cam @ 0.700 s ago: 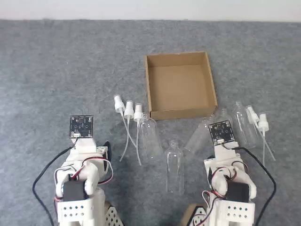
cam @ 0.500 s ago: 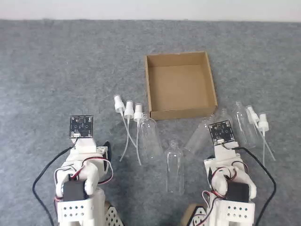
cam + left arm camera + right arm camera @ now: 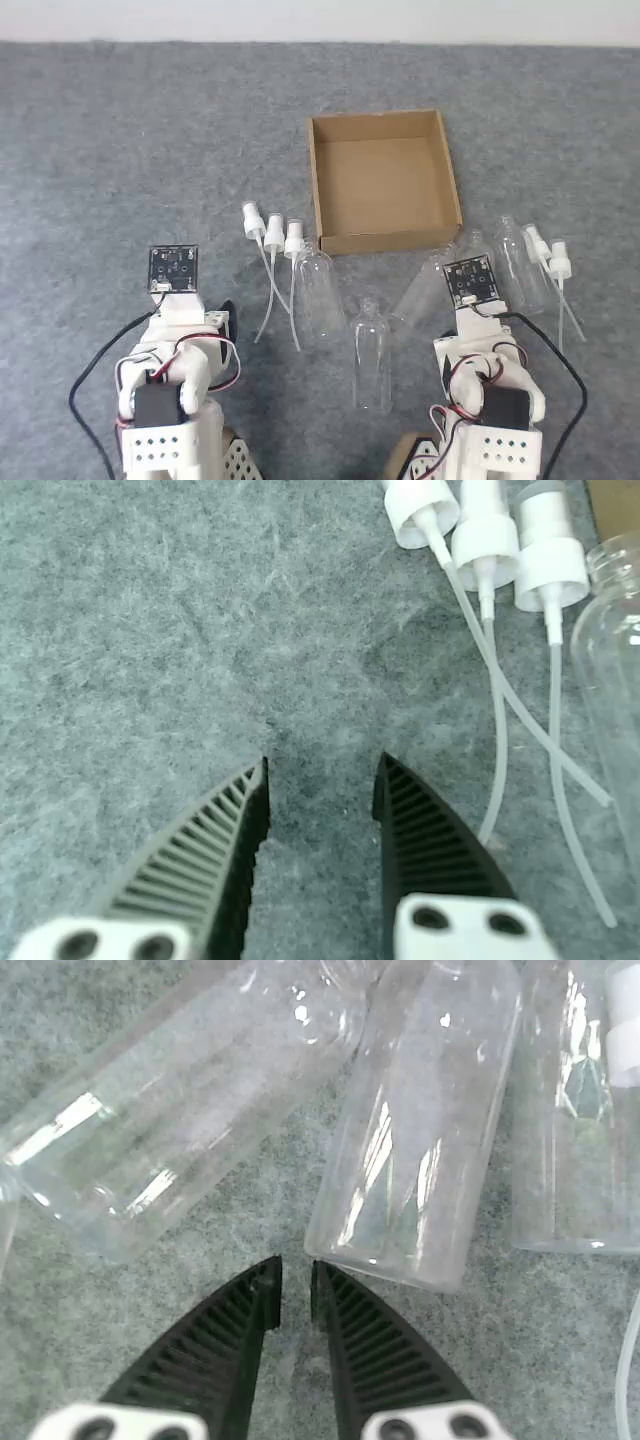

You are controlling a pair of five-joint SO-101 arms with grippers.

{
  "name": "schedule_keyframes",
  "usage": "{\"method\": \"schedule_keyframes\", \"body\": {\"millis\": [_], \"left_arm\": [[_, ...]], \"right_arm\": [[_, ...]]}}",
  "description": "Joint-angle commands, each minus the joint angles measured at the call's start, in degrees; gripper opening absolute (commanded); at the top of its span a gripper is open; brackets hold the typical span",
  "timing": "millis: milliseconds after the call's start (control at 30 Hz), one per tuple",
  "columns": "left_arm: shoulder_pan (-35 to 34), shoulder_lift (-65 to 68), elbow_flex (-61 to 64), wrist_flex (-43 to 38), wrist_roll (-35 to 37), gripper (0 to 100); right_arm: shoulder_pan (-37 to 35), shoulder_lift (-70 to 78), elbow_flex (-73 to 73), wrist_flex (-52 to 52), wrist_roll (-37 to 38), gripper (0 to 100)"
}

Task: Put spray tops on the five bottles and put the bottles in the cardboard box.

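Observation:
An open cardboard box (image 3: 385,241) stands at the table's middle back. Three white spray tops (image 3: 273,235) with long tubes lie left of it, two more (image 3: 548,255) at the far right. Clear bottles lie flat: one (image 3: 318,295) by the left tops, one (image 3: 371,350) in the middle front, three (image 3: 520,265) fanned out at the right. My left gripper (image 3: 322,770) hovers open over bare carpet, short of the spray tops (image 3: 485,545). My right gripper (image 3: 295,1267) is shut and empty, just short of a bottle's base (image 3: 420,1130).
Grey carpet covers the whole table. Both arms (image 3: 175,330) (image 3: 480,330) stand folded at the front edge. Open floor lies left of the left tops and behind the box. Another bottle (image 3: 180,1120) lies slanted beside the right gripper's line.

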Motion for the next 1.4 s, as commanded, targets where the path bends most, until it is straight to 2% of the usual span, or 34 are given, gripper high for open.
{"method": "schedule_keyframes", "body": {"millis": [0,833,900,1067,1267,1367], "left_arm": [[0.1,-1.1,-0.4,0.2,-0.4,15],[0.3,-1.1,-0.4,0.2,-0.1,15],[0.3,-1.1,-0.4,0.2,-0.1,15],[0.3,-1.1,-0.4,0.2,-0.1,15],[0.3,-1.1,-0.4,0.2,-0.1,15],[0.3,-1.1,-0.4,0.2,-0.1,15]], "right_arm": [[0.5,-0.8,1.4,0.3,0.5,1.9],[0.7,-0.8,0.8,0.2,0.7,2.0],[1.5,-0.8,-0.2,0.2,3.0,2.0],[2.9,-0.9,-5.5,0.7,15.8,2.1],[2.9,-0.8,-9.2,1.0,17.0,2.9],[3.7,-0.8,-12.5,3.2,20.3,11.3]]}}
